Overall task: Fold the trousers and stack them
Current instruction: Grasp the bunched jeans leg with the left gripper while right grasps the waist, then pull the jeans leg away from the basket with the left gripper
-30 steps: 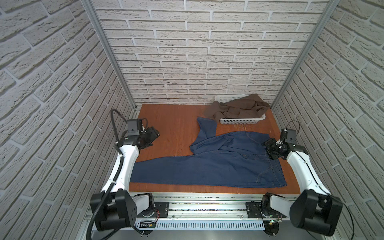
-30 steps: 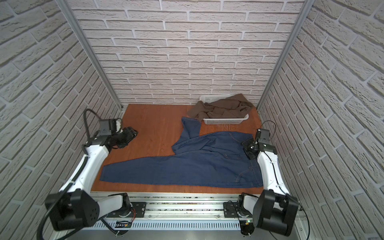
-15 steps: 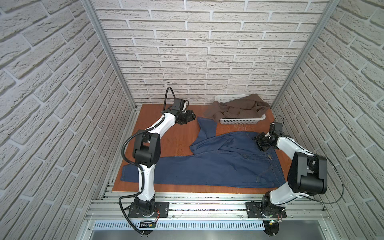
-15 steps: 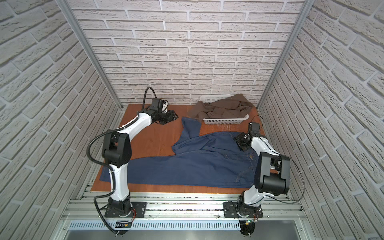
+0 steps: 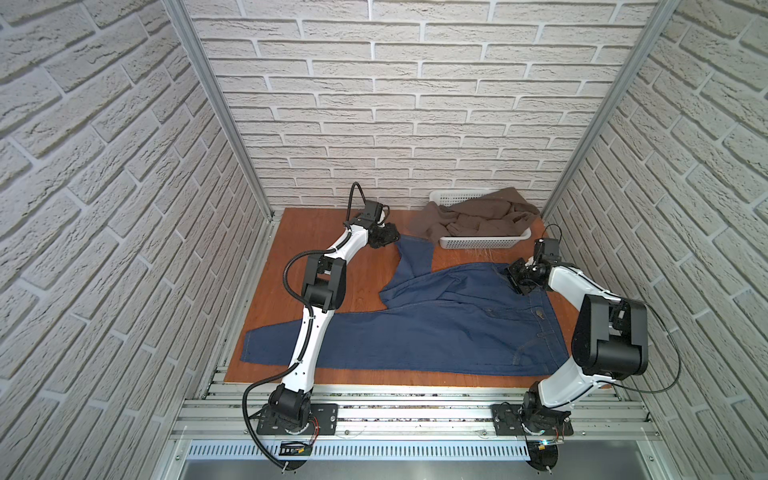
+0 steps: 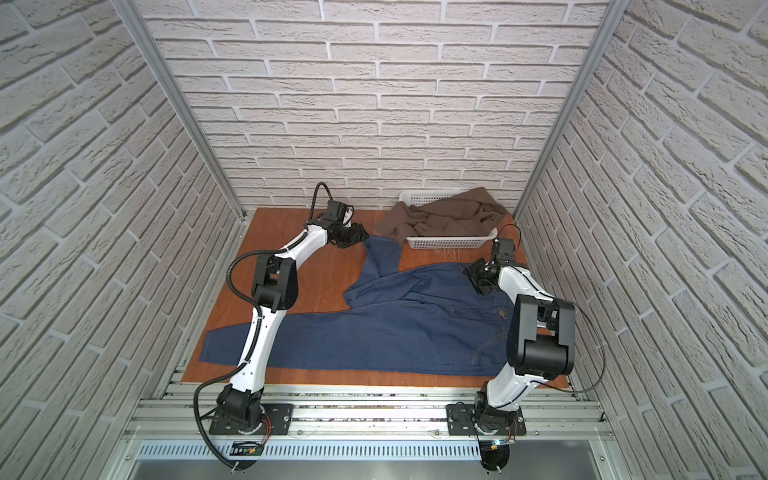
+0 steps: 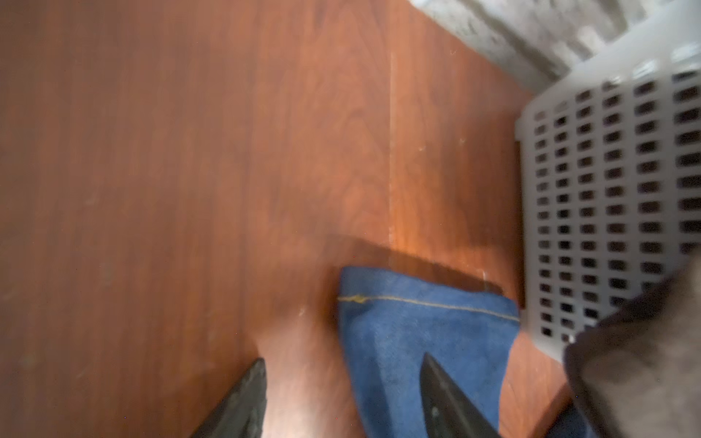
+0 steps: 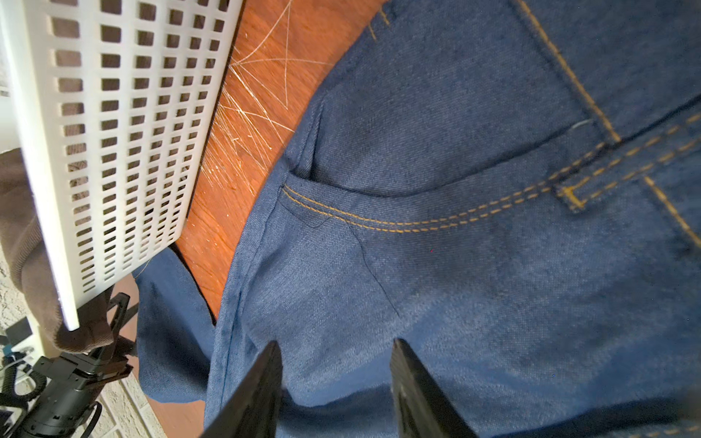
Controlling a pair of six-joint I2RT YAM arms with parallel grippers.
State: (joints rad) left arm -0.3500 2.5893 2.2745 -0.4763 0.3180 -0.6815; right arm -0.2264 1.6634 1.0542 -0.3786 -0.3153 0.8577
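Left claw [image 7: 343, 358] nearer trousers [image 5: 436, 332]; arm [image 5: 309, 332] hides part.

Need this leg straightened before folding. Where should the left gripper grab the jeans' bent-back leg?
Probably the hem corner, from the open side away from the basket: it lies flat, its edge between the open jaws of the left gripper.

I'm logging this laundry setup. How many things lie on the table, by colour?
Blue: 1, the trousers
Brown: 1 cloth heap, pieces within cannot be told
White: 1, the basket
Total: 3
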